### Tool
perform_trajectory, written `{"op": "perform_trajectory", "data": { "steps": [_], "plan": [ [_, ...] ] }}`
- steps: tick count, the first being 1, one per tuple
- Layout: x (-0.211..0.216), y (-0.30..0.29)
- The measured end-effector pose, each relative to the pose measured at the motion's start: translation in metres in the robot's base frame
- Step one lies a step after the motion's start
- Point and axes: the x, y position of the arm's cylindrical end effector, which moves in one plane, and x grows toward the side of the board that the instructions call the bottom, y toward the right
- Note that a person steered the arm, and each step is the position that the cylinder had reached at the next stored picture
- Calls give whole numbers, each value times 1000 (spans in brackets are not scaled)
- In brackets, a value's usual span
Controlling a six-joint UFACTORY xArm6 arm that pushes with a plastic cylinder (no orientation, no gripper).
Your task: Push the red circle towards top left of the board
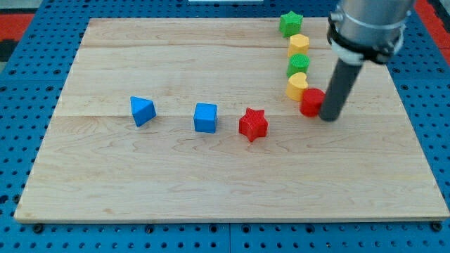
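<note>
The red circle (311,101) lies on the wooden board (211,183) at the view's right, just below a yellow block (297,85). My tip (329,117) rests on the board against the red circle's right side. The rod rises from it to the arm body at the view's top right.
A column of blocks runs up from the red circle: the yellow block, a green block (298,66), a yellow block (299,44), a green star (290,23). A red star (253,124), a blue cube (205,117) and a blue triangle (142,110) lie mid-board.
</note>
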Motion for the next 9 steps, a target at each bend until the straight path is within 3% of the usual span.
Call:
{"op": "perform_trajectory", "data": {
  "steps": [2, 3, 5, 9],
  "plan": [
    [-33, -6],
    [-28, -71],
    [-58, -204],
    [-131, -249]
  ]
}}
